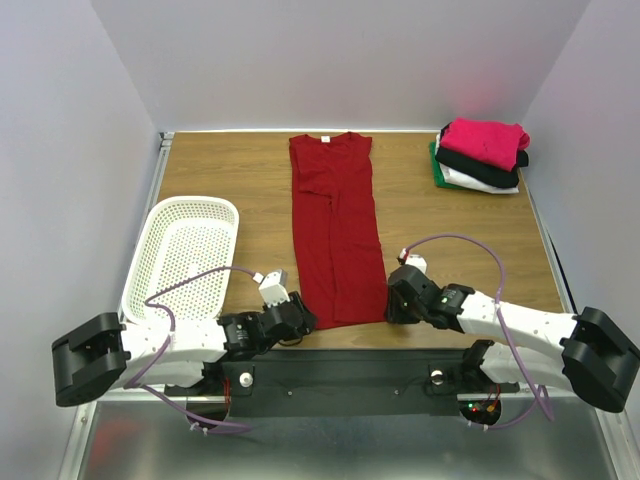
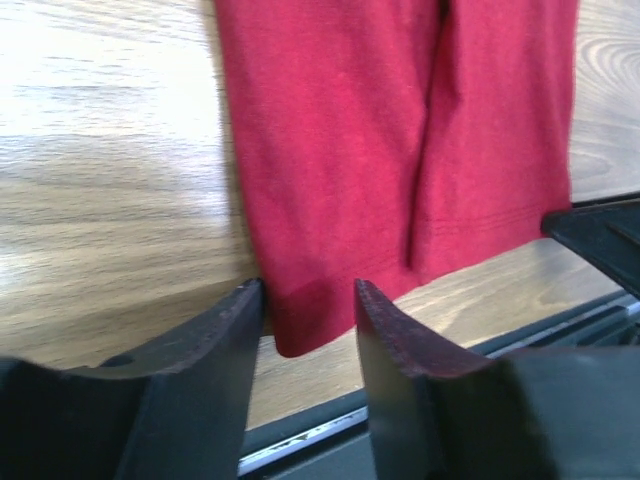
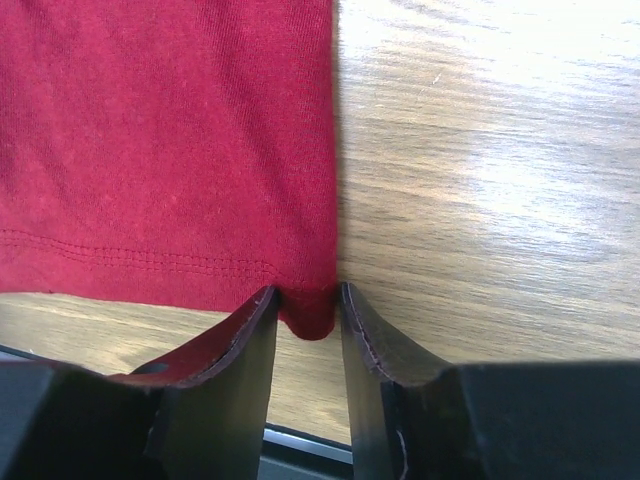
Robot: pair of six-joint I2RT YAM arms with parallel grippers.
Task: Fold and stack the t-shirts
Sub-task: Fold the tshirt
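Only the top view takes in the white perforated plastic basket [image 1: 185, 250] at left and the far-right stack of four folded t-shirts [image 1: 482, 155], pink over black, white and green. One large dark red t-shirt [image 1: 337, 235] lies mid-way across the wooden surface [image 1: 230, 170] as a narrow strip, collar far, hem near, long axis near-to-far. The wrist views show its hem corners: the left gripper [image 2: 310, 295] has its jaws apart, straddling one corner; the right gripper [image 3: 306, 298] has its jaws part open around the other.

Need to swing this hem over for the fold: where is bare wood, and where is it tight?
Bare wood: the wide strip between the dark red shirt and the folded stack, and the far-left corner beyond the basket. Tight: the near edge, where the left end effector and right end effector sit at the hem corners.
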